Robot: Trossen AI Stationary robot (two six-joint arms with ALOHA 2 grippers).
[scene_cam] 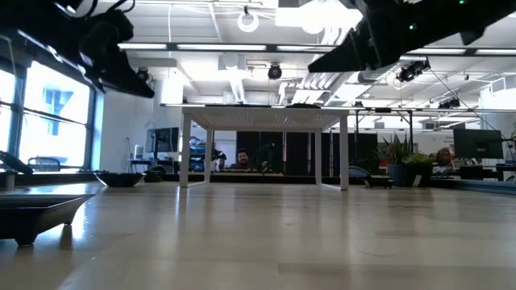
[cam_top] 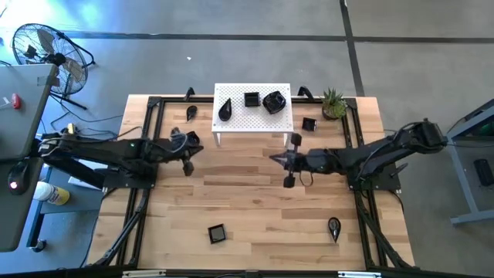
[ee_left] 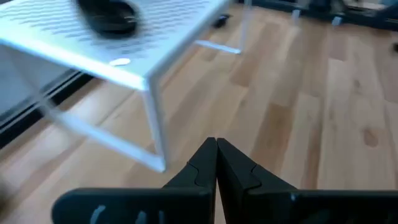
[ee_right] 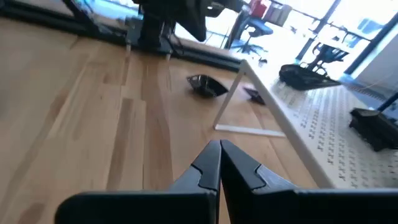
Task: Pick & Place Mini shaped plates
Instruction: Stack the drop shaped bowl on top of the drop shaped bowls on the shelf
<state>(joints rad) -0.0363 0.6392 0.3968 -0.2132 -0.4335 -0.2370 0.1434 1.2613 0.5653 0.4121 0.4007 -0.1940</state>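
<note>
- Three mini shaped plates on top of the white perforated stand (cam_top: 252, 110): a teardrop plate (cam_top: 225, 110) toward the left edge, a square plate (cam_top: 251, 99) near the middle, a larger dark dish or small cluster (cam_top: 274, 102) toward the right; single piece or several, not discernible.
- Judged as placed, on the assumption that the stand is the destination.
- Still loose on the table (cam_top: 255, 208): a leaf-like plate (cam_top: 191, 113) just left of the stand, a square plate (cam_top: 309, 124) just right of it and near the potted plant (cam_top: 333, 103), a square plate (cam_top: 217, 232) at the near edge left of centre, a teardrop plate (cam_top: 333, 227) at the near edge right of centre.
- Further small dark items at the far corners of the stand; too small to identify.
- Judged progress: roughly halfway, at least four plates left to move.
- Right pincer (cam_top: 288, 161) in front of the stand, toward its right leg, fingers pressed together, nothing between them; confirmed in the right wrist view (ee_right: 219, 149).
- Left pincer (cam_top: 187, 150) left of the stand's front left leg, fingers pressed together, empty (ee_left: 216, 147).
- Judged step: between transfers, no plate in hand, next pick not yet begun.
</note>
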